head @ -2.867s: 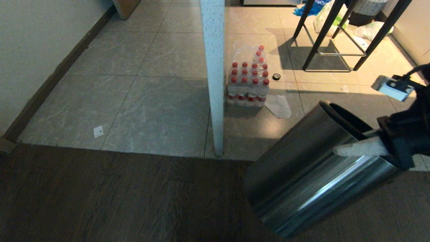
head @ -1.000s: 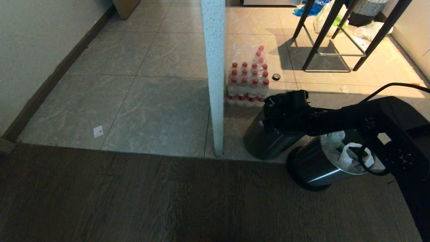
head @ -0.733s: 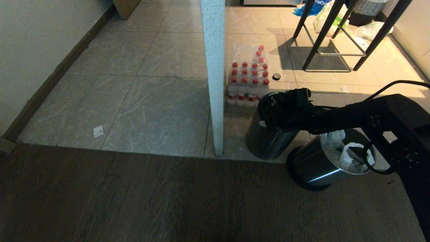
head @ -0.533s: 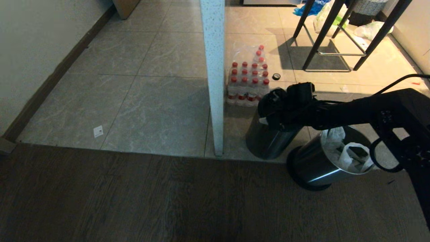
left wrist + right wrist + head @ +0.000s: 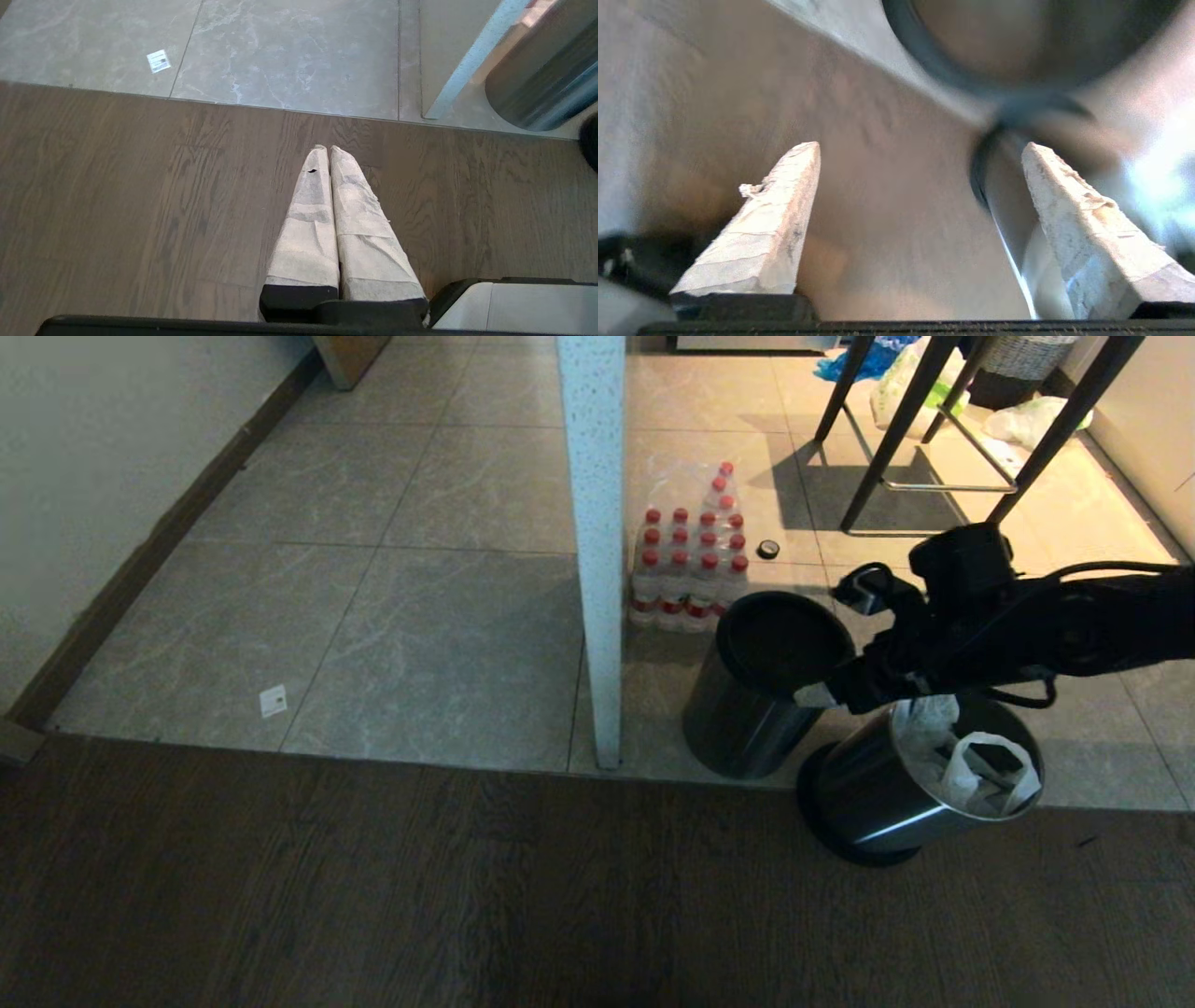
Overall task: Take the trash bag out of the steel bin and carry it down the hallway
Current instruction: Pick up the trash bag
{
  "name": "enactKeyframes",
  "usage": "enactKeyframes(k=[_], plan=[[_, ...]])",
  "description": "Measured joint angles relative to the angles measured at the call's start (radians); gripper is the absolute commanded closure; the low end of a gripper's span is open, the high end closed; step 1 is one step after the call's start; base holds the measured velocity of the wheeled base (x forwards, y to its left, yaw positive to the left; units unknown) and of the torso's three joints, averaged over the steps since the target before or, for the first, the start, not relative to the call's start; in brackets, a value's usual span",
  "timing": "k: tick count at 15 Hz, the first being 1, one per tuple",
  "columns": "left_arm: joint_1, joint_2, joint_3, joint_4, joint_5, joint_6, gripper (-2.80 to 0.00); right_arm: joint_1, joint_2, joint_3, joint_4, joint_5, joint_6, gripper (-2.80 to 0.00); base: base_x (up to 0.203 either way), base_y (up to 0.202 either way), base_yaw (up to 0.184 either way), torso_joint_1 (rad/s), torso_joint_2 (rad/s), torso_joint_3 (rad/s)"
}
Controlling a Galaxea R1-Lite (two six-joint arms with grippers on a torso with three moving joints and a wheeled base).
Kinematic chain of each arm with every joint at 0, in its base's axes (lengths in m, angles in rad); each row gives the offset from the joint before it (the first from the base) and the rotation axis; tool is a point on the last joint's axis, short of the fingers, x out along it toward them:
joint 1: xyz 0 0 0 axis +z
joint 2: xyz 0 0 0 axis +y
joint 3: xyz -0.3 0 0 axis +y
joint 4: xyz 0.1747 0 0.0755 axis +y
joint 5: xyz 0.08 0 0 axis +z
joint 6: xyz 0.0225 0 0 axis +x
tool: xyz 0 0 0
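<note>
A floor of grey marble-look tiles (image 5: 448,644) meets dark wood flooring (image 5: 373,896) nearer the robot, with a white speckled post (image 5: 597,551) standing at the join. To the right of the post are two steel bins. One bin (image 5: 761,686) stands upright on the tiles with a black rim and a dark, empty-looking inside. The second bin (image 5: 896,793), just beside it and nearer the robot, leans on its black base and holds the trash bag (image 5: 971,761), white plastic with its loop handles showing at the mouth. The right gripper (image 5: 845,644) reaches in from the right, hovering between the two bin openings, its pale fingers (image 5: 761,233) spread wide and holding nothing. The left gripper (image 5: 327,151) hangs over the wood floor, fingers pressed together, empty. Behind the bins sits a pack of red-capped bottles (image 5: 686,560).
</note>
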Motion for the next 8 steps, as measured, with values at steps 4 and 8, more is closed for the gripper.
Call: enactKeyframes(k=[4, 8], plan=[[0.0, 0.0, 0.0, 0.001, 0.0, 0.0, 0.0, -0.031, -0.217, 0.189, 0.03, -0.036, -0.005, -2.8, 0.0, 0.0, 0.0, 0.0, 0.0, 0.0], [0.0, 0.0, 0.0, 0.0, 0.0, 0.0, 0.0, -0.035, -0.358, 0.306, 0.031, -0.082, -0.008, 0.0, 0.0, 0.0, 0.0, 0.0, 0.0, 0.0]])
